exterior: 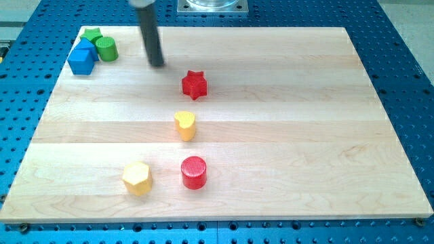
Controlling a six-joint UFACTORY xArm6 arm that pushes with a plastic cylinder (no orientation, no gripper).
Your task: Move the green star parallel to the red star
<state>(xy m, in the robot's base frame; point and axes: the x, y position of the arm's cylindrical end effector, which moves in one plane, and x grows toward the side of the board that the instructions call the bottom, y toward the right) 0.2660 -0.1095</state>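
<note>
The green star [91, 34] lies at the board's top left corner, touching a blue block [82, 57] and next to a green cylinder [106, 48]. The red star [194, 84] lies near the board's upper middle. My tip [157, 63] rests on the board between them, to the right of the green cylinder and up-left of the red star, touching no block.
A yellow heart-shaped block [185, 125] lies below the red star. A red cylinder [194, 171] and a yellow hexagon [137, 177] lie near the board's bottom. The wooden board [305, 135] sits on a blue perforated table.
</note>
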